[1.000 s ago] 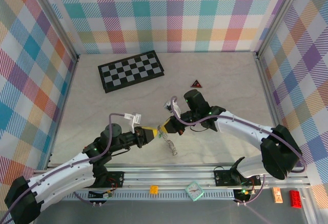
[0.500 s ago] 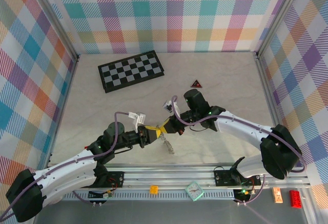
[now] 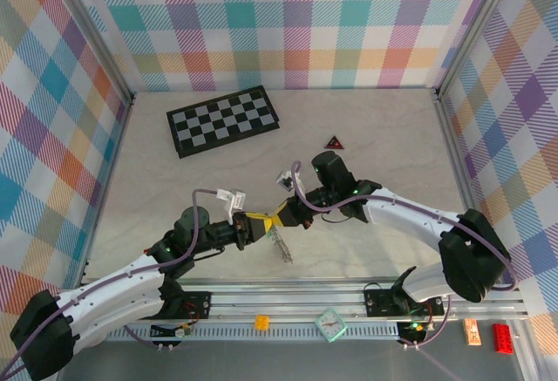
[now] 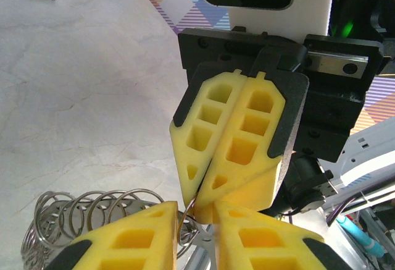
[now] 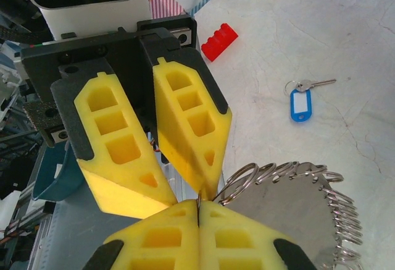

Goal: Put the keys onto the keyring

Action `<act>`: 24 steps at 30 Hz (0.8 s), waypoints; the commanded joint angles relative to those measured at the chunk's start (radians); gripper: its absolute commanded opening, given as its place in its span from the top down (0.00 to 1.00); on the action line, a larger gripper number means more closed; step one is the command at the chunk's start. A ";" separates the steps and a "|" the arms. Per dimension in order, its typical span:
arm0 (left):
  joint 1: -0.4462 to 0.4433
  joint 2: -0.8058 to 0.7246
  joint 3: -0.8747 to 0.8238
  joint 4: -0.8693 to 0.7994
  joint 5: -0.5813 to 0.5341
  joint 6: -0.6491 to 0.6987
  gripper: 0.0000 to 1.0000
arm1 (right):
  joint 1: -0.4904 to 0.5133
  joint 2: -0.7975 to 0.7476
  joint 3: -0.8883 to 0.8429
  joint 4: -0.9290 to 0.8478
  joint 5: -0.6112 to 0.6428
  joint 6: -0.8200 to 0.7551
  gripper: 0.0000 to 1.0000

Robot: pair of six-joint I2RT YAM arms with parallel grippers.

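While the tools meet tip to tip, the right tool (image 5: 198, 203) is clamped on the edge of the keyring (image 5: 290, 211). The left tool (image 4: 196, 208) has its fingers slightly apart around one ring, and I cannot tell whether it grips. The blue key (image 5: 300, 104) lies apart on the surface (image 5: 345, 29).

The left tool (image 4: 196, 211) has fingers (image 4: 133, 239) of matt yellow plastic, moulded with open pockets and faintly grainy; the right tool (image 5: 197, 205) carries the same kind, backed by matt black plastic mounts (image 4: 216, 44). The keyring (image 5: 296, 211) is polished metal: glossy coiled wire rings along a flat, dull grey plate. A key (image 5: 300, 105) has a bare metal blade and a glossy blue plastic tag. A red brick (image 5: 219, 40) is ridged plastic. The surface (image 4: 80, 97) is smooth, marble-patterned, with a soft sheen.
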 commanded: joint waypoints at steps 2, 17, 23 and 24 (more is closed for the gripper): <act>0.006 0.043 -0.013 0.093 0.038 -0.006 0.81 | -0.007 0.009 0.023 0.067 -0.050 0.024 1.00; 0.006 -0.006 -0.052 0.088 0.033 -0.050 0.88 | -0.011 0.011 0.018 0.088 -0.033 0.044 1.00; 0.006 -0.008 -0.057 0.090 0.035 -0.063 0.87 | -0.011 0.018 0.022 0.107 -0.044 0.060 1.00; 0.006 -0.007 -0.058 0.093 0.036 -0.064 0.87 | -0.011 0.019 0.022 0.107 -0.046 0.062 1.00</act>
